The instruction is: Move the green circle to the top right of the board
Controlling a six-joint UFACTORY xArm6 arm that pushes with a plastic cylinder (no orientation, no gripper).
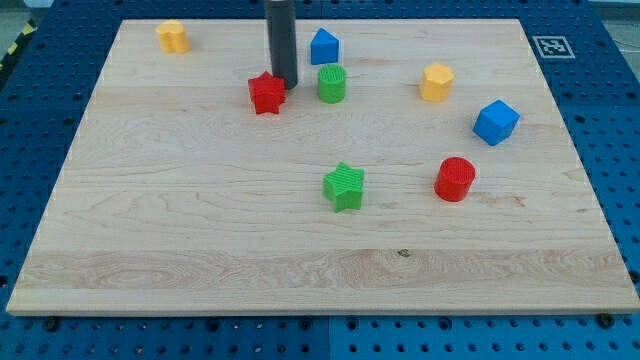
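The green circle [332, 83] stands upright in the upper middle of the wooden board [200, 230]. My tip [286, 84] rests on the board just to the view's left of the green circle, with a small gap between them. A red star [267, 93] lies right against the tip on its left side. The dark rod rises from the tip out of the view's top.
A blue block [324, 46] sits just above the green circle. A yellow block [436, 82] and a blue cube [496, 122] lie to the right. A red cylinder [455, 179], a green star [344, 187] and another yellow block [173, 37] are also on the board.
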